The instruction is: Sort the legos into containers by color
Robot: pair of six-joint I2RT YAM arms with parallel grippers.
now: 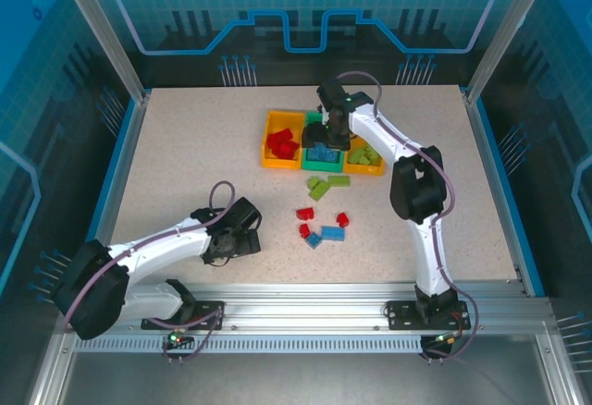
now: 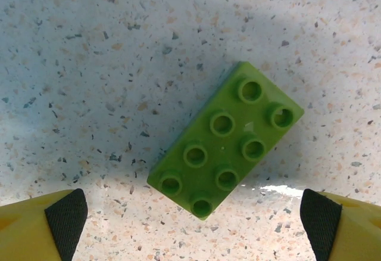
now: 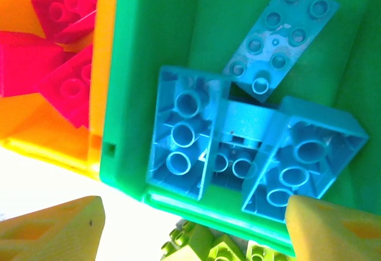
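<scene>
Widely parted, left pincer (image 2: 193, 228) hangs above a lone lime lego (image 2: 226, 139); right pincer (image 3: 193, 231), parted, overhangs green container's (image 3: 128, 46) rim.

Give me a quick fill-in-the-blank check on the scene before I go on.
The open left gripper hovers over a ____ brick on the table.
The open right gripper hangs over the green bin holding ____ bricks.
In the top view, red bricks sit in the ____ orange bin.
Missing: green; blue; left.

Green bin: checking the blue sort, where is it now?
In the top view, the green bin sits far-centre, just right of the red-filled orange bin, under the right pincer.
</scene>
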